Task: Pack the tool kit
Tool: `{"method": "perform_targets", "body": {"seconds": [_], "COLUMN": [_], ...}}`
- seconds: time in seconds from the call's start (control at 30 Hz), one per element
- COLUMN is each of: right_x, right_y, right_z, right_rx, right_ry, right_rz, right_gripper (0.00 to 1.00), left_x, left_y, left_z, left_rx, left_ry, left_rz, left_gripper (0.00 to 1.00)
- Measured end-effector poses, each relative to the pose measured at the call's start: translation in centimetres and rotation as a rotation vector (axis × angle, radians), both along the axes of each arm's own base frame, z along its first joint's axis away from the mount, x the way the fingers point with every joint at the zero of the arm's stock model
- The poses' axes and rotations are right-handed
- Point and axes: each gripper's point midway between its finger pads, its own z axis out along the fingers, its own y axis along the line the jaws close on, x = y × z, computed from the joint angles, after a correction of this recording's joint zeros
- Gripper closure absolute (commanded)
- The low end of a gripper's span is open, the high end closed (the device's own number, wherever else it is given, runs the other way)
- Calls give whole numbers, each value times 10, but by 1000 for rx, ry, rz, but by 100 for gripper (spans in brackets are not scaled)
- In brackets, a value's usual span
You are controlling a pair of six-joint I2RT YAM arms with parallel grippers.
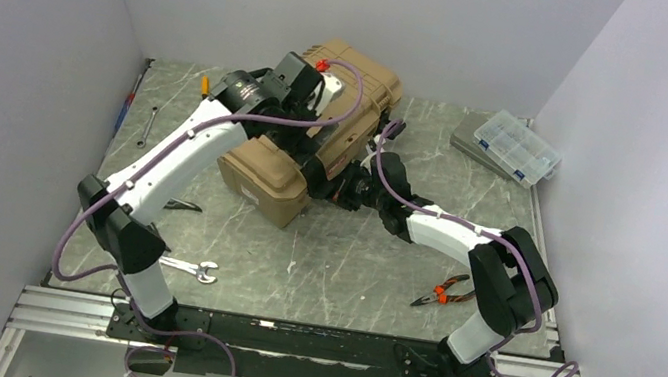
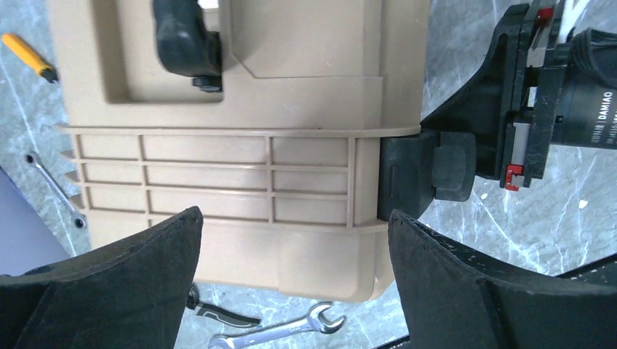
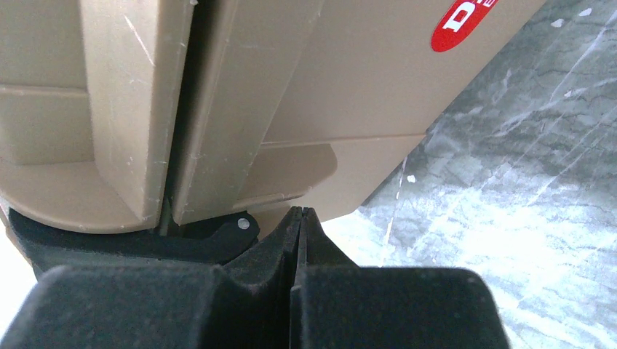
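White arm links [image 1: 179, 149], black joints [image 1: 125, 236], purple cables [image 1: 58, 251], black textured fingers [image 2: 466, 291]

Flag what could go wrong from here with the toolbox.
1. The right hand, shut, is at the black latch on the toolbox, while the left hand is open above it, gripping nothing. A push there could slide the toolbox.
2. The wrench and pliers lie on the table outside the toolbox, which looks closed. It may get latched without them.
3. The right wrist view shows a dark gap along the seam, so it may not be fully shut.
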Motion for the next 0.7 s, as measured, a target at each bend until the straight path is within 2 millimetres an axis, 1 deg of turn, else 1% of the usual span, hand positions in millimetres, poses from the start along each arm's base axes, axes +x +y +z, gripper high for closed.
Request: {"method": "perform_targets", "body": {"seconds": [0.2,0.27,0.3,0.37,0.5,0.63,0.7], "right_x": [0,0,0,0,0,0,0], "right_y": [0,0,0,0,0,0,0], "right_z": [0,0,0,0,0,0,0], "right_rx": [0,0,0,0,0,0,0], "right_ry": [-1,0,0,0,0,0,0], "right_rz": [0,0,0,0,0,0,0], "right_gripper": [100,100,100,100,100,100,100], "left_x": [-4,-7,-9,-14,-20,-20,-20], "left_y": [5,5,4,-2,-12,-21,-20], "left_z": [31,33,32,22,-5,-31,-33], "left_rx": [-23,-18,-13,-2,21,36,46], "left_ry": [-58,-54,-45,-10,73,148,154], "left_rz": [-3,-9,-14,-37,-73,-95,-91], "left_gripper": [2,2,3,3,5,5,8]}}
